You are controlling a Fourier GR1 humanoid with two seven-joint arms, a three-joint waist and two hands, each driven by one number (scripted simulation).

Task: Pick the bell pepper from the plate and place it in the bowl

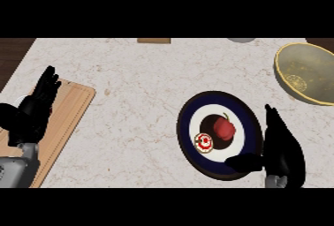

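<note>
The red bell pepper (224, 128) sits in the middle of the plate (187, 119) on the pale, speckled tabletop (130, 75). The right hand (284, 150) is spread at the plate's right edge, and the left hand (38, 106) is spread over a wooden board (75, 106). The bowl (306, 73) stands at the far right.

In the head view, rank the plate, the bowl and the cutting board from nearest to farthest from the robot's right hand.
1. The plate, just left of the right hand, whose thumb lies over its rim.
2. The bowl, up toward the far right corner.
3. The cutting board, across the counter at the left edge.
</note>
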